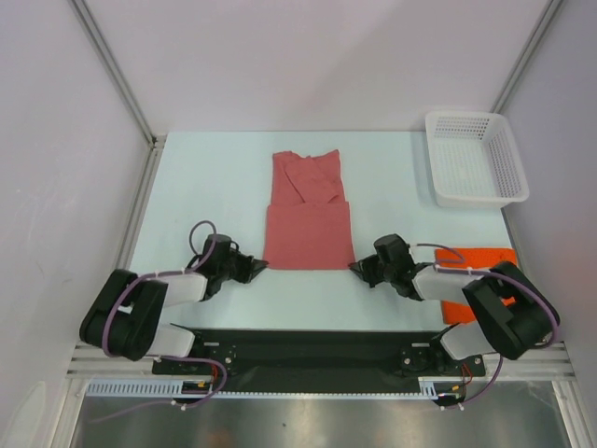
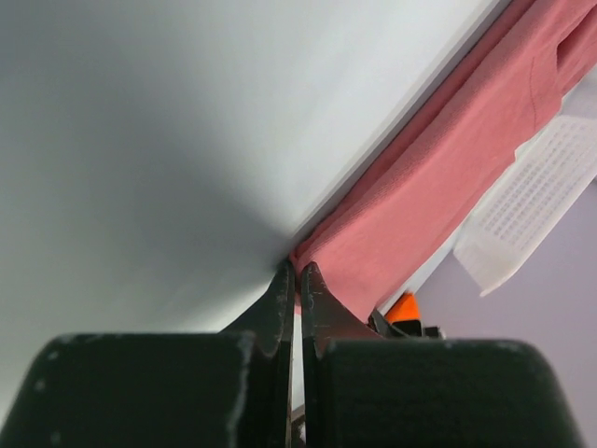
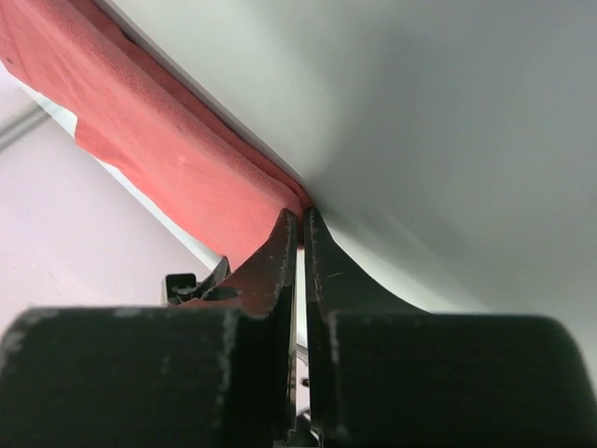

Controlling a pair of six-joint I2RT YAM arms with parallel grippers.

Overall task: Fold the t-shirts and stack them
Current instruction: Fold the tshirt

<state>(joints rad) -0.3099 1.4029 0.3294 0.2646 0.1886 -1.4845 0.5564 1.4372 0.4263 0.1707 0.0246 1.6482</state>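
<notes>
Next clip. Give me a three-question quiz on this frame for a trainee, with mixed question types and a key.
1. True or false: the orange shirt lies inside the white basket.
2. Where are the left gripper and the right gripper? A: over the basket. B: one at each near corner of the pink-red shirt. C: on the shirt's collar.
3. Fill in: the basket stands at the far ___ corner of the table.
Key: 1 false, it lies on the table by the right arm; 2 B; 3 right.
</notes>
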